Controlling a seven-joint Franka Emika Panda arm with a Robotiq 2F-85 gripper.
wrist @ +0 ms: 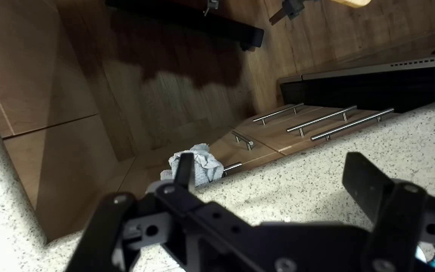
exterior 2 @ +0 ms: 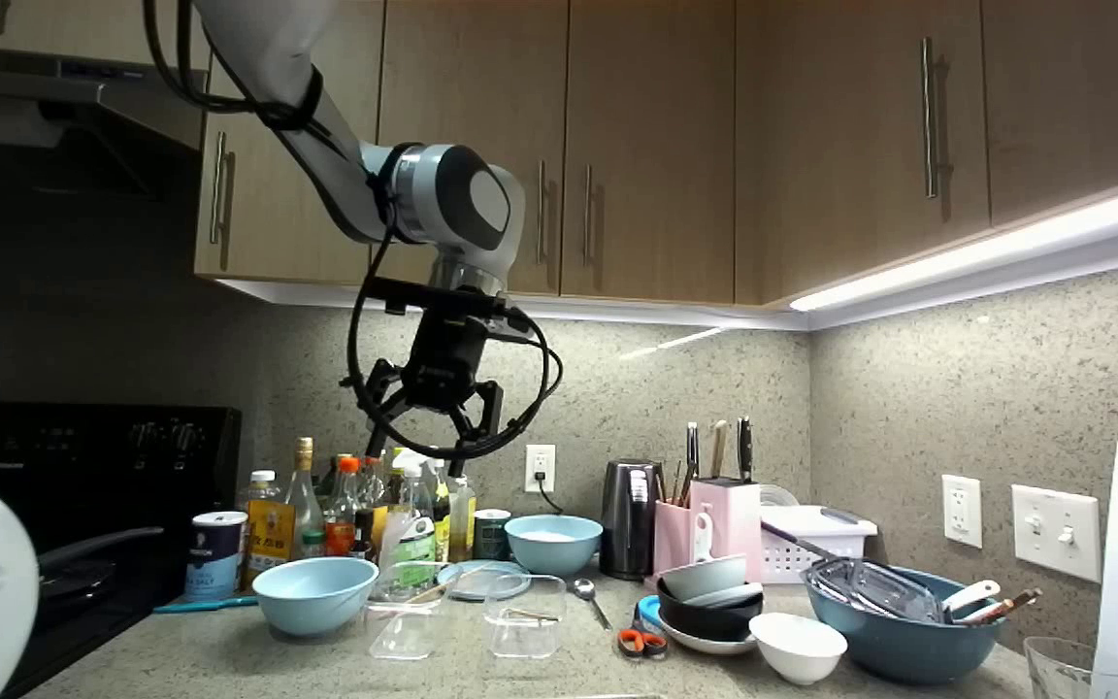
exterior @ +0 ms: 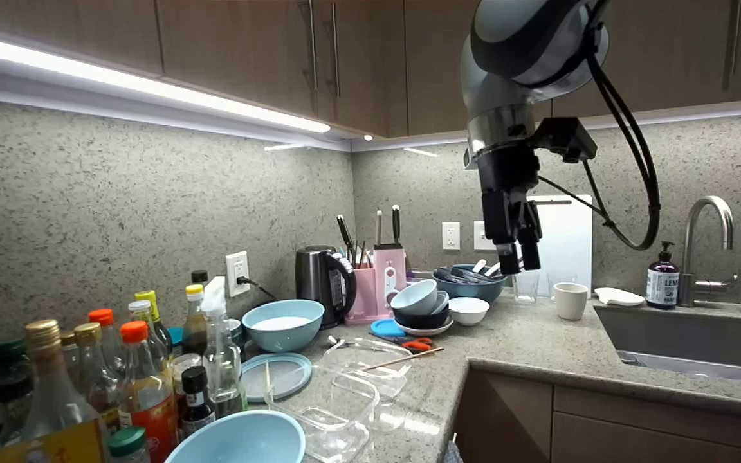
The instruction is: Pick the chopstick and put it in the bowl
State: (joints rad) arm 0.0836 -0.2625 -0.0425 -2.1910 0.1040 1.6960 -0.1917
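Two thin pale sticks that look like chopsticks show in both exterior views. One chopstick (exterior: 402, 360) (exterior 2: 532, 615) lies across a clear plastic container. The other chopstick (exterior: 267, 379) (exterior 2: 447, 586) leans at a second clear container. A glossy light-blue bowl (exterior: 242, 440) (exterior 2: 316, 602) stands beside the containers. A similar light-blue bowl (exterior: 280, 339) (exterior 2: 554, 555) with something white inside stands farther back. My gripper (exterior: 520, 258) (exterior 2: 416, 454) hangs high above the counter, away from sticks and bowls. In the wrist view the gripper (wrist: 270, 166) is open with nothing between its fingers; no chopstick or bowl is recognizable there.
Clear containers (exterior: 354, 392) (exterior 2: 404, 641) stand on the counter (exterior: 525, 347). Several bottles (exterior: 145, 386) crowd one side. Stacked small bowls (exterior: 419, 318), orange-handled scissors (exterior 2: 641, 643), a kettle (exterior: 325, 283) and a pink knife block (exterior: 390, 270) stand near the corner. The sink (exterior: 698, 341) is beyond.
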